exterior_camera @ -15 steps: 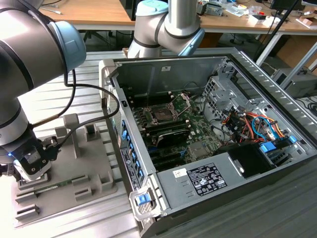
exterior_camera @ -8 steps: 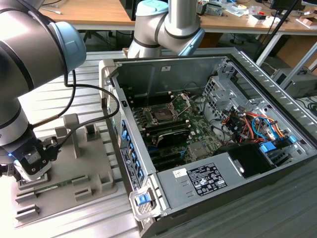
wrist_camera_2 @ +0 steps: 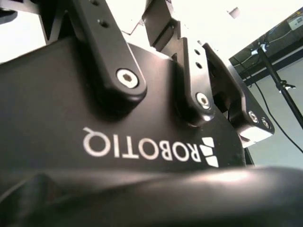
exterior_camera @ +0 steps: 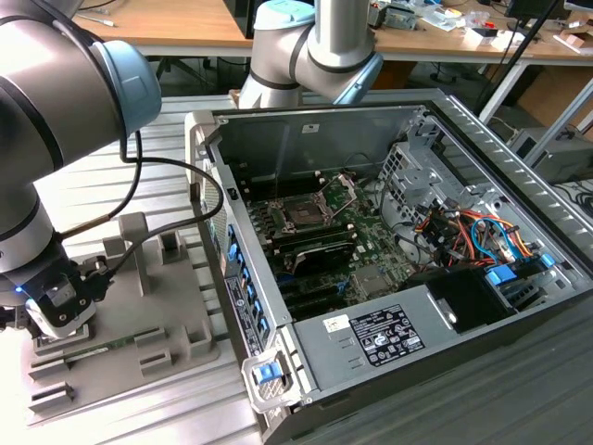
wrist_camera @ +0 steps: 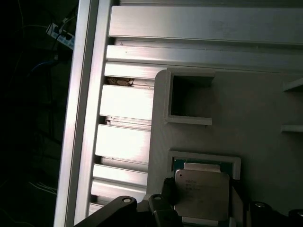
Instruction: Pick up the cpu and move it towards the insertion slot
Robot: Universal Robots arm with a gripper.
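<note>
The jaws seem to pinch the cpu (wrist_camera: 202, 195) by thin edges above its grey fixture (wrist_camera: 265, 109); slight tilt could drop it

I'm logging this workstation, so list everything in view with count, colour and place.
Open grey metal computer case: one, grey, centre of the exterior view.
Square silver-framed insertion slot: one, dark centre, on the motherboard inside the case.
Orange and blue cables: one bundle, at the case's exterior-view right.
Slotted aluminium table: one, silver, under everything.
Grey plastic fixture plate: one, grey, exterior view's left of the case.
Small flat square silvery-white metal cpu: one, silvery, in a recess of that plate.
Grey robot arms: two, blue joint caps, exterior view's left and top centre.
Black end effector: one, over the fixture plate.
</note>
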